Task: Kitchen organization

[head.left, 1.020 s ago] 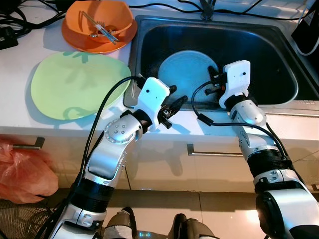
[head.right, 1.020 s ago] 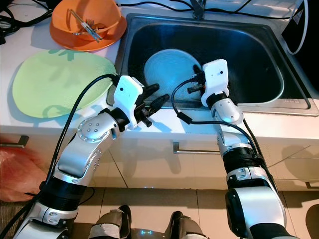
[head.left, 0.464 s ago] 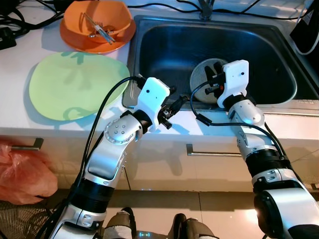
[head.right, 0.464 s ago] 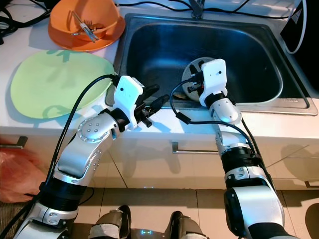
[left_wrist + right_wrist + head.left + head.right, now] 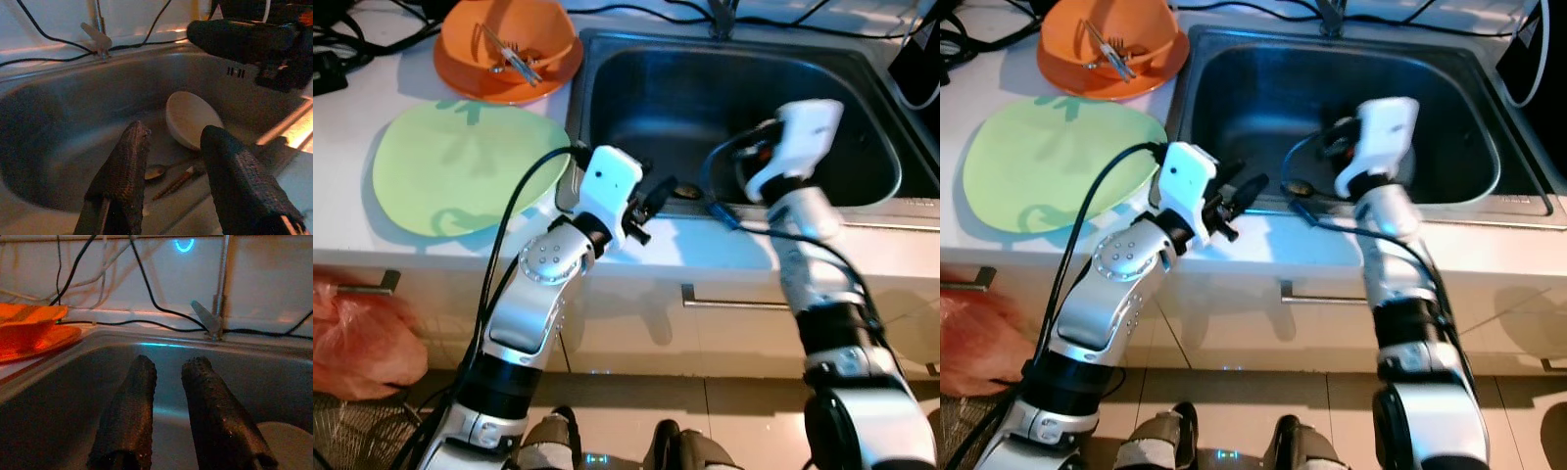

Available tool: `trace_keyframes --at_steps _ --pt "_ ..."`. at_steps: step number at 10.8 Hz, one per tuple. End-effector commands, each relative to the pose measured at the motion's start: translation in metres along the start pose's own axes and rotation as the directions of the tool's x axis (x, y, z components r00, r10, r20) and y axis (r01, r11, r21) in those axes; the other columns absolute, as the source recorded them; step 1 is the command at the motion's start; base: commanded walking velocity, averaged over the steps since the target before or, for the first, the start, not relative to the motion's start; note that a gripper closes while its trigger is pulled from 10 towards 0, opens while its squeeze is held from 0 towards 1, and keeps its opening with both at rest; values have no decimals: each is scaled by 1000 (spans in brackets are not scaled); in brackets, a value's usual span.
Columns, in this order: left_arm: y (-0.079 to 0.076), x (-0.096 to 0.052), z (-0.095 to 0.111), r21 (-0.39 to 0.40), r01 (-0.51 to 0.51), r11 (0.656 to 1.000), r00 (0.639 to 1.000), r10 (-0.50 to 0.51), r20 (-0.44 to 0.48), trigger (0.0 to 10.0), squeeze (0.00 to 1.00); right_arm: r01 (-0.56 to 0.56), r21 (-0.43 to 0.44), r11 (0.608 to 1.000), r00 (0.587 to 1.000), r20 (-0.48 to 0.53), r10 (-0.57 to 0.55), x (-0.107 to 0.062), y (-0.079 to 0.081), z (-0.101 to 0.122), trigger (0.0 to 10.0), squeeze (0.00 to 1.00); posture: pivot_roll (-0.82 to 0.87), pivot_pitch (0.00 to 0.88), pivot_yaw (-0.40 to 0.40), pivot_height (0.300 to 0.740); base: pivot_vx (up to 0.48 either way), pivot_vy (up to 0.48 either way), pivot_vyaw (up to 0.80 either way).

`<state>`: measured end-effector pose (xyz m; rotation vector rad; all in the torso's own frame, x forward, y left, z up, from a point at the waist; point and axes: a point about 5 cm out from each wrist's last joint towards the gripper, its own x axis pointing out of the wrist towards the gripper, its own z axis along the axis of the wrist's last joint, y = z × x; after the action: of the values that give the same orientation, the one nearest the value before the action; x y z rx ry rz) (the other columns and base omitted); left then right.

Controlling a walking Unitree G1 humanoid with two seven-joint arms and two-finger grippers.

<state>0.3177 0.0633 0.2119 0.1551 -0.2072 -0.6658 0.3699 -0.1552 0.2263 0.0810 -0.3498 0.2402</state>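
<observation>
A steel sink [image 5: 636, 88] is set in the white counter. On its floor lie a pale round bowl [image 5: 190, 120], a spoon [image 5: 159, 171] and dark chopsticks [image 5: 173, 182]. My left gripper [image 5: 656, 196] hovers at the sink's front rim, open and holding nothing, its fingers [image 5: 129, 166] pointing at the bowl. My right gripper [image 5: 171, 363] is raised over the basin and faces the faucet [image 5: 210, 323]; it is open with a narrow gap and nothing in it. The right wrist [image 5: 803, 137] is motion-blurred.
An orange bowl [image 5: 509, 49] holding utensils stands on the counter left of the sink, with a flat green plate [image 5: 460, 166] in front of it. Black cables [image 5: 342, 39] run along the back. A red plastic bag [image 5: 357, 338] hangs by the cabinet below.
My right arm has lifted and turned slightly over the basin, and now covers the bowl in the eye views. The left gripper has barely shifted.
</observation>
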Motion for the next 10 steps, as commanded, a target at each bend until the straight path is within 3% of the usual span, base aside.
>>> trace_keyframes --at_steps 1,3,5,7,10 --pt "-2 2 1 -1 -14 1000 1000 14 11 10000 0 25 53 998 1000 2 -26 -5 -5 2 10000 0 181 218 -68 740 0 0 0" --pt "3 1 1 -13 -72 997 997 72 23 10000 0 29 217 976 1000 2 -30 -26 -7 0 10000 0 164 217 -62 740 0 0 0" --pt "6 -1 1 -25 -114 993 992 115 43 10000 0 27 309 951 997 -71 -5 -53 -9 -16 10000 0 147 210 -58 740 0 0 0" --pt "11 -4 0 -42 -177 983 981 179 71 10000 0 24 343 939 997 -82 4 -70 -4 -24 10000 0 139 203 -51 740 0 0 0" --pt "9 -9 -4 -60 -229 972 966 234 111 10000 0 -33 380 924 995 -79 67 -77 10 -26 10000 0 143 196 -44 740 0 0 0"
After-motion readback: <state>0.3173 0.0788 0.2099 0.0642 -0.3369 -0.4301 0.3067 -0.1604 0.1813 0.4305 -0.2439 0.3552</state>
